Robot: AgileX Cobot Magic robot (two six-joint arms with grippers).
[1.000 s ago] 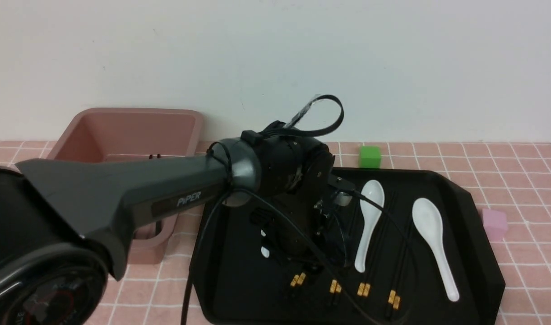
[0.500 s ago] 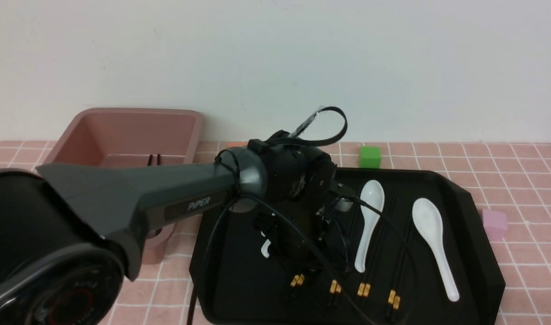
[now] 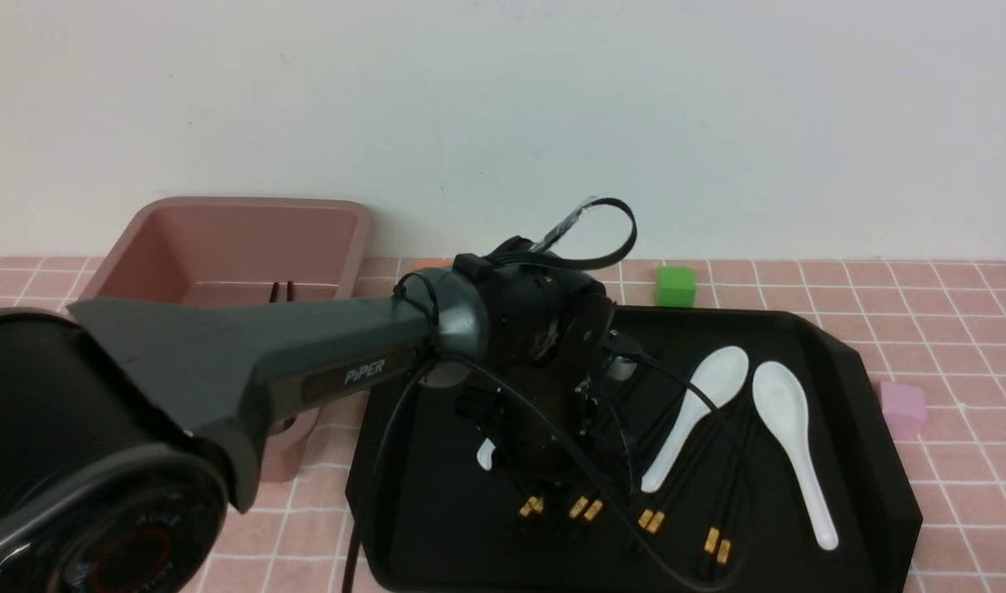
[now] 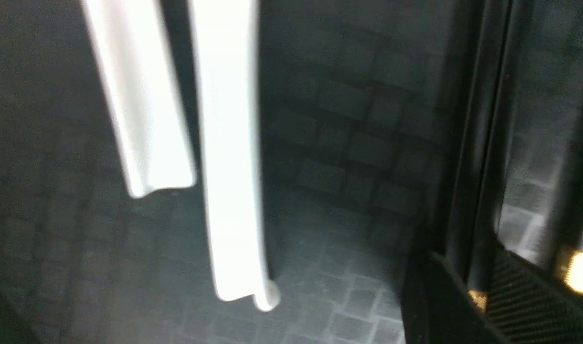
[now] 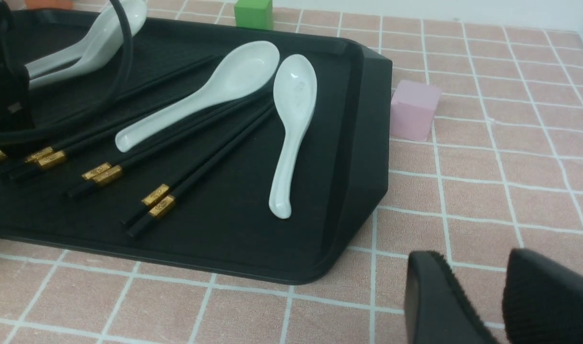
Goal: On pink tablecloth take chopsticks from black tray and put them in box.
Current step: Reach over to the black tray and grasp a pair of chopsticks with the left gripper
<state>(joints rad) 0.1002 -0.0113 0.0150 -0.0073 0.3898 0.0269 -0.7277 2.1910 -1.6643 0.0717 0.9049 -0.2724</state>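
Several pairs of black chopsticks [image 3: 652, 519] with gold bands lie fanned on the black tray [image 3: 865, 461], which rests on the pink tablecloth [image 3: 964, 494]. My left gripper [image 3: 552, 492] is down on the tray at their thick ends. In the left wrist view the left gripper [image 4: 468, 258] is shut on one pair of chopsticks [image 4: 482, 157], with a gold band at the pads. The box [image 3: 231, 239] stands at the back left with one pair [image 3: 282, 290] inside. My right gripper [image 5: 475, 260] is open and empty over the cloth, right of the tray [image 5: 358, 143].
Four white spoons are on the tray: two beside the left gripper [image 3: 486, 453], two on the right [image 3: 692, 412] [image 3: 787, 436]. A green cube [image 3: 676, 286] sits behind the tray and a pink cube [image 3: 902, 408] to its right. My left arm covers the tray's left part.
The chopsticks have pivoted, their gold-banded ends shifting left and fanning out. The middle spoon has swung so its bowl lies next to the right spoon. My left wrist has sunk slightly.
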